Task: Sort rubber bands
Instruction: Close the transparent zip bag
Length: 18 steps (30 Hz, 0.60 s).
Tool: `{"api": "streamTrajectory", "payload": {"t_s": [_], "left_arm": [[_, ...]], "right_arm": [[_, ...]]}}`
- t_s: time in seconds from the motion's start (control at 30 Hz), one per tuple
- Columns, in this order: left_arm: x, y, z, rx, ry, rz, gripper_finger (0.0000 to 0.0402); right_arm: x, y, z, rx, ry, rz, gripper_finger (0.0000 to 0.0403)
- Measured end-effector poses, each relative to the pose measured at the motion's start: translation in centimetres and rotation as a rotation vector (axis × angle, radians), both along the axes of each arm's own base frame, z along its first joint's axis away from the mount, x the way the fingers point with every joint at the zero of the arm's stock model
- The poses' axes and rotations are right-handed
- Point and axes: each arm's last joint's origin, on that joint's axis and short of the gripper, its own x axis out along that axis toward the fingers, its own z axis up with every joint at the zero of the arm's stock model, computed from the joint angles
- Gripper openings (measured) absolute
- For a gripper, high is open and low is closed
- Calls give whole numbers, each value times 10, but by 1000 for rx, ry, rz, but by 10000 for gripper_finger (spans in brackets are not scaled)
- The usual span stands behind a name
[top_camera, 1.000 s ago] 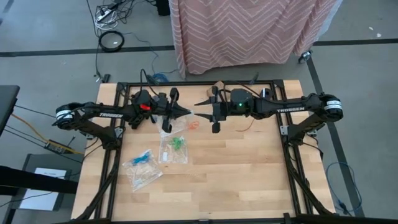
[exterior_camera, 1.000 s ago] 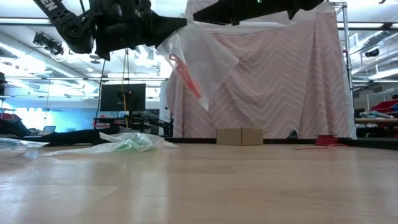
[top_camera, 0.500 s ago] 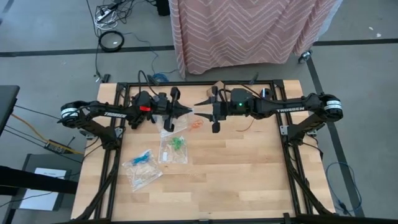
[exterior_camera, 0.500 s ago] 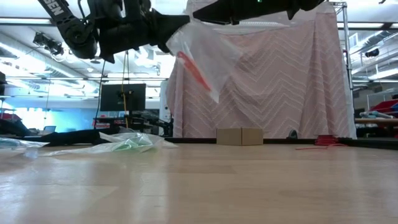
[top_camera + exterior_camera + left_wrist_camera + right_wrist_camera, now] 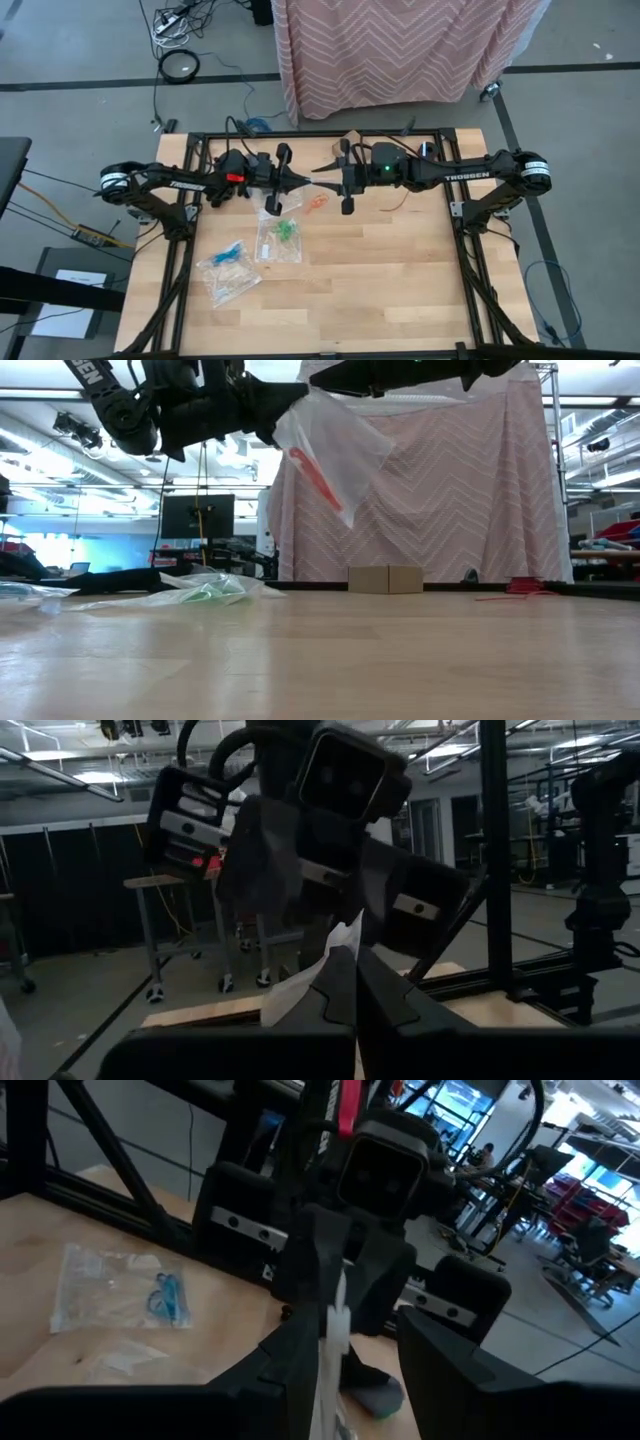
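Note:
A clear zip bag with orange rubber bands in it hangs in the air over the table's far middle. My left gripper comes from the table's left and is shut on the bag's top. My right gripper faces it from the right, open. The bag's top edge stands between its two fingers, close to one of them. In the high view the orange bands show just below the two gripper tips. My left gripper pinches the bag's top edge between its two shut fingers, coming about level from the table's left. The bag hangs below the fingers, tilted, clear of the table. Of my right gripper I cannot tell whether a finger touches the bag's edge.
On the table's near left lie a clear bag with green bands and a clear bag with blue bands. A small cardboard box stands at the far edge. A black frame runs around the table.
The hanging bag has shifted a little toward the right gripper and swung slightly, its orange bands moving with it. It stays clear of the table.

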Motion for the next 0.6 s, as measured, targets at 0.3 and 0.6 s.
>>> {"api": "streamTrajectory", "payload": {"t_s": [0.3, 0.6], "left_arm": [[9, 0, 9, 21, -38, -24, 0], [11, 1, 5, 7, 6, -31, 0]], "right_arm": [[0, 0, -2, 4, 17, 2, 123], [0, 1, -3, 5, 30, 6, 72]]}}
